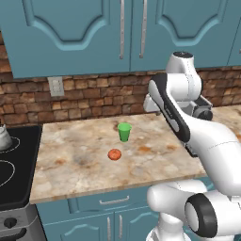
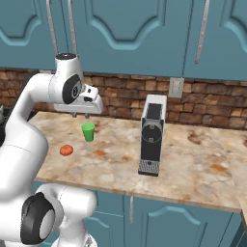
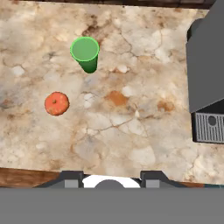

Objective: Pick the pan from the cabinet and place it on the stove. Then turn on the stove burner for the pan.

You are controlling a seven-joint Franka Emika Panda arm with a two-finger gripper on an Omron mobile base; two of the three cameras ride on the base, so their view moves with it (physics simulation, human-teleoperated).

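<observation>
The gripper (image 3: 111, 177), holding nothing and parted by an unclear amount, is hanging over the counter (image 1: 84, 164); reaching the shut cabinet (image 1: 94, 33) handle squarely should open it cleanly.

**Brick-backed kitchen, marbled top**

A red-brown brick wall (image 1: 94, 101) crosses the middle of both base views — a white wall socket (image 1: 56, 86) at left-centre. Below it lies the beige marbled counter (image 1: 84, 164); teal drawer fronts (image 1: 113, 202) fill the bottom.
</observation>
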